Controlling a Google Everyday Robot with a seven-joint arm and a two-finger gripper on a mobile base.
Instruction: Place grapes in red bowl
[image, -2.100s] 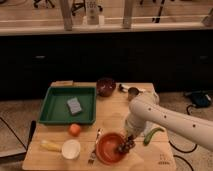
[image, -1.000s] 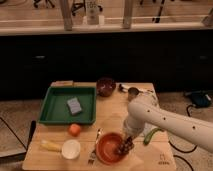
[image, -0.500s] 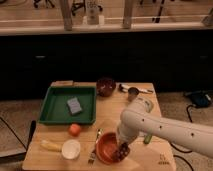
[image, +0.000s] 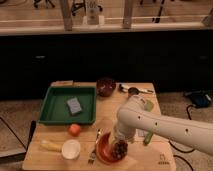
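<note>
At the lower centre of the frame, the gripper (image: 119, 143) reaches down over the red bowl (image: 102, 150), which stands on the wooden worktop (image: 152, 159) just right of a fork (image: 94, 148) and a white cup (image: 70, 149). The grapes (image: 120, 148) show as a dark cluster inside the bowl, right below the gripper. I cannot tell whether it is grasping them or has let go.

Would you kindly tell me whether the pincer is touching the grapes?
Cannot tell. The camera view shows the pincer down at the red bowl, right above the grapes, but no plain contact or gap between them.
</note>
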